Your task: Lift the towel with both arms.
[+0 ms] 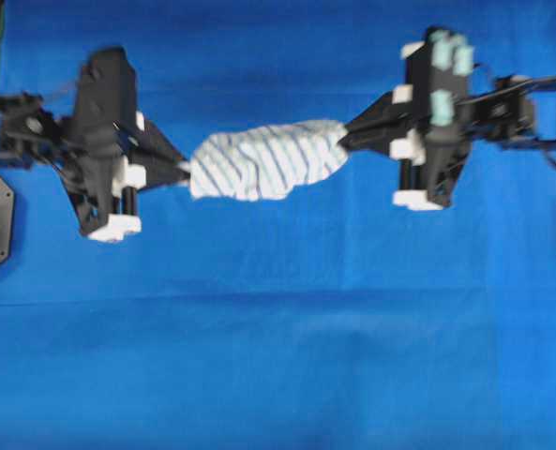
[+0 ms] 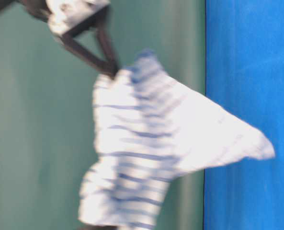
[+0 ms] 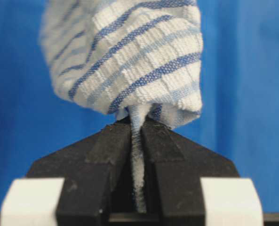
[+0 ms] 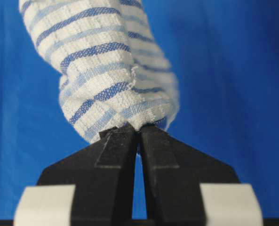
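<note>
- The overhead view looks straight down on the blue cloth [image 1: 278, 375], taking in both arms and the towel [image 1: 266, 159] between them.
- The table-level view sits close to the towel [image 2: 146, 153], turned on its side and blurred.
- The left wrist view looks along the left gripper [image 3: 138, 123], very near the towel [image 3: 130, 56].
- The right wrist view does likewise from the right gripper [image 4: 138, 128].
- All 4 share the towel [image 4: 106, 70].

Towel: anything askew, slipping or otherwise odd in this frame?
Nothing stands out. The towel hangs bunched between the left gripper and the right gripper, each shut on an end, with fabric pinched between the fingers. It sags in the middle, as a soft cloth would. The table-level view is blurred.
</note>
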